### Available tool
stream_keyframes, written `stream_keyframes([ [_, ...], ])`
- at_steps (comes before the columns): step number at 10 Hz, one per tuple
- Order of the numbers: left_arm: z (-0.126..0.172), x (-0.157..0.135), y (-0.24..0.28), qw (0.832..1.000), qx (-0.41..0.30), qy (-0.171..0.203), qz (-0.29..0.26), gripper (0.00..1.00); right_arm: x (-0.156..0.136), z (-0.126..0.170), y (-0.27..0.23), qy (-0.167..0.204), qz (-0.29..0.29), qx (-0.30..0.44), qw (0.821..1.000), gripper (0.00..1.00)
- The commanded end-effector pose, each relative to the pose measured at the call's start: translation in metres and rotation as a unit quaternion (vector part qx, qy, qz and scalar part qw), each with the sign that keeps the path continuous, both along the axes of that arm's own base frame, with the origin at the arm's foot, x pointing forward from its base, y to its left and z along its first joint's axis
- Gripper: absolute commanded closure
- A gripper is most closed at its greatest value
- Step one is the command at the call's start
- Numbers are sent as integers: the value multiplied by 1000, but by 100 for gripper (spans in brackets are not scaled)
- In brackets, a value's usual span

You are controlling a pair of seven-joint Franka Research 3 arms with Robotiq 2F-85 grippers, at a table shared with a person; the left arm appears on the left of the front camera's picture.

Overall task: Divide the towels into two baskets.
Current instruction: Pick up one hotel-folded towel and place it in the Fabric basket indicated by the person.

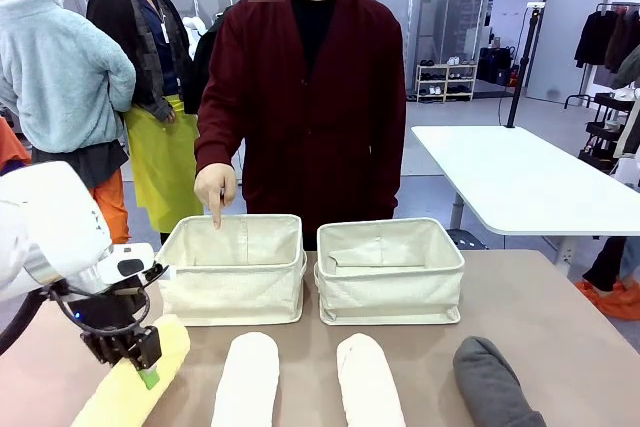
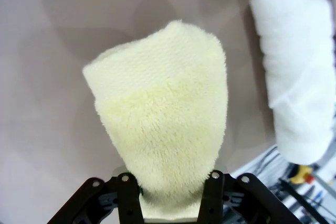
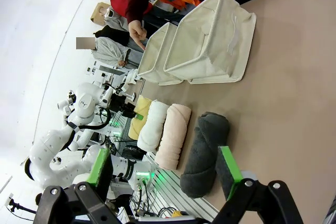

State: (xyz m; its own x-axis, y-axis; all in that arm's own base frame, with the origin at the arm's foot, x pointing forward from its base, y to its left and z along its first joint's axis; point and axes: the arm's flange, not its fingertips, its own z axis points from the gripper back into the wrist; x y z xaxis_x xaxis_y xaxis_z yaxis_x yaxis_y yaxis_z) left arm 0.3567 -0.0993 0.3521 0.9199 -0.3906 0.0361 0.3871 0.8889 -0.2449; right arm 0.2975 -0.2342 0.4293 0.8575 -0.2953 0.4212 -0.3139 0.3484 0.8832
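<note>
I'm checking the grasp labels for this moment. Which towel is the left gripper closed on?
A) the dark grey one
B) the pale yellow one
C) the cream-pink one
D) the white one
B: the left gripper is clamped around the middle of the pale yellow towel, while the white towel, cream-pink towel and dark grey towel lie free on the table.

On your brown table [image 1: 560, 337], the left cream canvas basket [image 1: 232, 282] sits just beside the right cream canvas basket [image 1: 390, 287]. Before them, terry rolls form a row, left to right: pale yellow towel [image 1: 115, 402], white towel [image 1: 247, 377], cream-pink towel [image 1: 368, 379], dark grey towel [image 1: 492, 382]
</note>
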Motion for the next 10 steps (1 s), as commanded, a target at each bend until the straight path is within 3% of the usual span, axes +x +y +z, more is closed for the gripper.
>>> stream_keyframes([
  [1, 38, -12, -6, 996, 33, -37, -77, 54, -3, 2, 1, -5, 0, 2, 1000, 0],
  [4, 68, -3, -23, 974, 92, -64, -197, 54, -3, 2, 1, -5, 0, 2, 1000, 0],
  [5, 85, -6, -32, 956, 108, -103, -251, 54, -3, 2, 1, -5, 0, 2, 1000, 0],
  [6, 104, -13, -44, 925, 129, -152, -325, 54, -3, 2, 1, -5, 0, 2, 1000, 0],
  [8, 150, -20, -71, 862, 164, -247, -411, 54, -3, 2, 1, -5, 0, 2, 1000, 0],
  [10, 176, -5, -96, 796, 199, -276, -501, 54, -3, 2, 1, -5, 0, 2, 1000, 0],
])
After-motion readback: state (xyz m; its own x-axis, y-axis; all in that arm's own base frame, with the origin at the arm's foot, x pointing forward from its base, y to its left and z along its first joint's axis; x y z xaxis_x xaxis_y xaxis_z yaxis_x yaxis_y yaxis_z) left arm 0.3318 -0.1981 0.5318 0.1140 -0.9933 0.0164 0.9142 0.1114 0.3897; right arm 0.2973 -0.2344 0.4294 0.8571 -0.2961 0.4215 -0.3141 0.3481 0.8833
